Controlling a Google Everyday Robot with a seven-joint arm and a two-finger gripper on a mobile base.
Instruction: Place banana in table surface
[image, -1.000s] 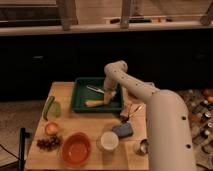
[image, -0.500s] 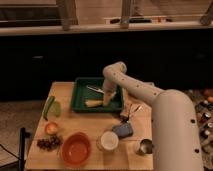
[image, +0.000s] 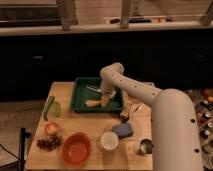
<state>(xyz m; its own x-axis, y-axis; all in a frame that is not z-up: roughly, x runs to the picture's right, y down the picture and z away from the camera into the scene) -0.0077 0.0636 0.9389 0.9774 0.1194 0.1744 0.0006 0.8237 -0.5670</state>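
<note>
The banana (image: 92, 103) is a small yellow-tan piece lying in the near part of the dark green tray (image: 82, 95). The tray sits at the back of the light wooden table surface (image: 70, 125). My gripper (image: 105, 100) is down inside the tray, right beside the banana's right end, at the end of my white arm (image: 135, 87). A silvery utensil (image: 94, 89) lies in the tray behind the gripper.
A green vegetable (image: 51, 107) lies left of the tray. In front are an orange-red fruit (image: 51, 128), dark grapes (image: 48, 143), a red bowl (image: 76, 148), a white cup (image: 108, 141), a blue object (image: 123, 130) and a metal cup (image: 144, 147).
The gripper has stayed down in the tray by the banana; it has shifted only slightly. The banana has not visibly moved.
</note>
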